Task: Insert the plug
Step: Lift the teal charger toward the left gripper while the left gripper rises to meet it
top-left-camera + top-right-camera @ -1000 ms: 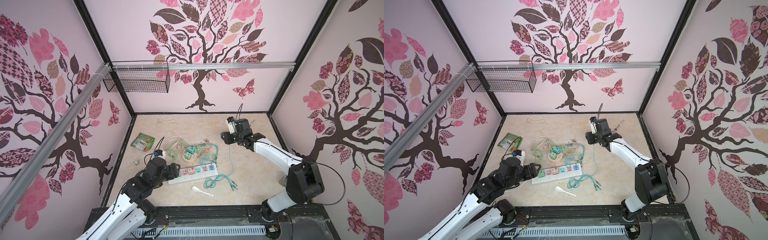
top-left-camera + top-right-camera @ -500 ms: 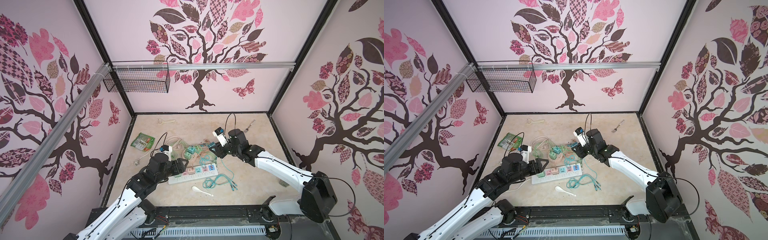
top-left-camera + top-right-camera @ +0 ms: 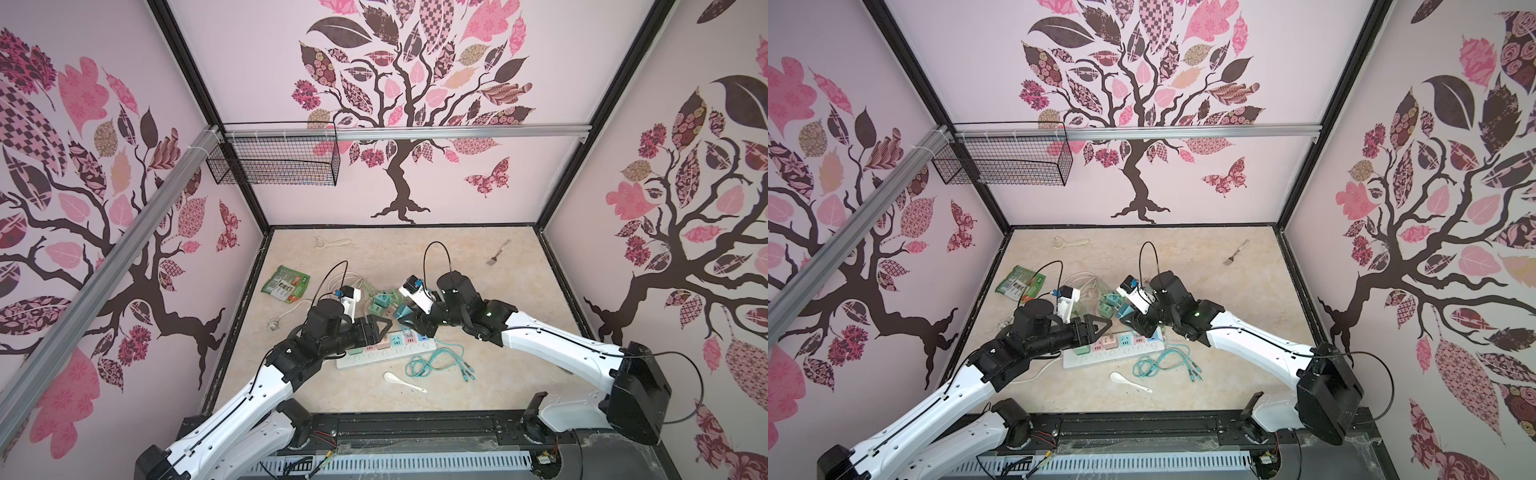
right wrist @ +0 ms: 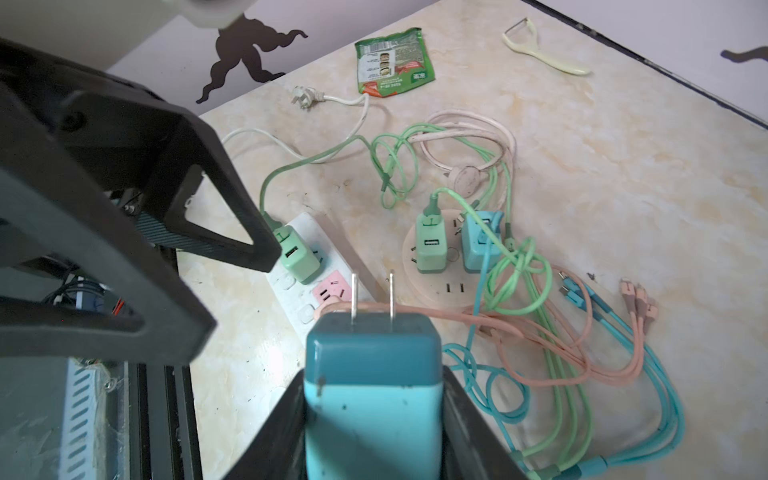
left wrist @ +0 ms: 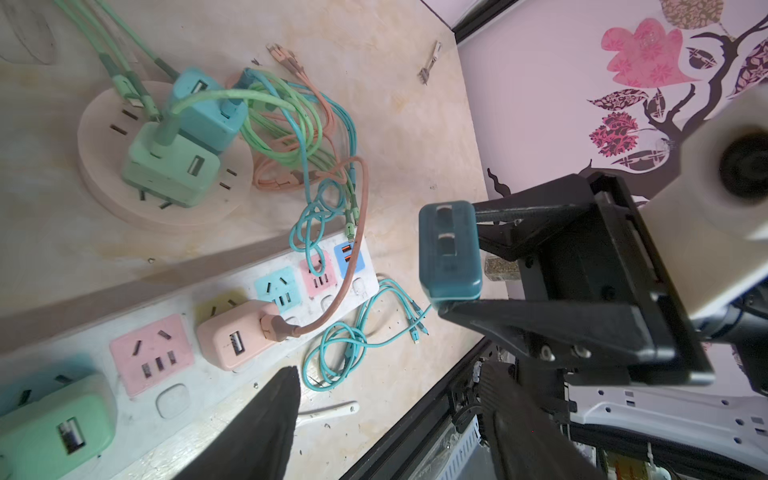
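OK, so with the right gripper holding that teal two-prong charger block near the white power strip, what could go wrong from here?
One: a teal cable loop and a salmon-pink cable lie across the unoccupied end of the long white power strip, so the prongs of the teal charger block could snag them. Two: the open left gripper hovers close beside the right gripper; they might collide.

I count five USB chargers [image 5: 449, 249] [image 5: 237, 334] [image 5: 58, 424] [image 5: 170, 170] [image 5: 203, 108], one power strip [image 5: 199, 395], one round socket board [image 5: 99, 124], one spoon [image 3: 399, 380], one fork [image 3: 496, 253], one peeler [image 3: 330, 242], one snack packet [image 3: 286, 286].
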You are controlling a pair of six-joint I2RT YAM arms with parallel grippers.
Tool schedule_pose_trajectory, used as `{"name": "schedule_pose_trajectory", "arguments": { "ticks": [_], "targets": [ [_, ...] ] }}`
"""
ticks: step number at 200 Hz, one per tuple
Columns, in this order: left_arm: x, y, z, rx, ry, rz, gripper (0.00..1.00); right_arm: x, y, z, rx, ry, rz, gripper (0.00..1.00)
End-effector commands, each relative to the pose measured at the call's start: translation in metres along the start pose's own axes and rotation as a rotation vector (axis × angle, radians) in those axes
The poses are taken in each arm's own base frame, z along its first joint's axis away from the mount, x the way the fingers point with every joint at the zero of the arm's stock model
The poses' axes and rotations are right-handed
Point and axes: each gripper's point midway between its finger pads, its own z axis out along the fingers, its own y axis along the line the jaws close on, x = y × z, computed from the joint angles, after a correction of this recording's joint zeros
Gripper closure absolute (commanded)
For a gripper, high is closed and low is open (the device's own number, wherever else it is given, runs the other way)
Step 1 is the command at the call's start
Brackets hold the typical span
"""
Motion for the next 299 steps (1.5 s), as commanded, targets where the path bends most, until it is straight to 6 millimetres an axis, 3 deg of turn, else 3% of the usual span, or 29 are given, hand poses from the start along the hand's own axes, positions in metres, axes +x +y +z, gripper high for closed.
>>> {"name": "schedule_pose_trajectory", "arguments": {
  "ticks": [1,100,139,171,218,299],
  "targets": [
    [-0.002,-0.015,-0.001,0.063,0.01,0.029,0.29,-0.028,0.01,-0.007,0.0,-0.049,-0.081,0.72],
    [-0.001,-0.02,0.0,0.09,0.024,0.03,0.35,-0.031,0.038,0.002,-0.06,-0.042,-0.158,0.72],
    [-0.001,-0.021,-0.004,0.088,0.021,0.033,0.37,-0.023,0.031,0.01,-0.03,-0.027,-0.14,0.72],
    [-0.004,-0.006,-0.01,0.005,-0.019,0.026,0.36,-0.013,0.022,0.017,0.011,0.013,-0.126,0.72],
    [-0.007,-0.002,-0.017,-0.005,-0.067,0.018,0.36,-0.013,0.03,0.017,-0.031,0.003,-0.133,0.72],
    [-0.007,-0.012,-0.002,0.042,-0.013,0.024,0.36,-0.027,0.052,0.004,-0.119,-0.054,-0.18,0.72]
  ]
}}
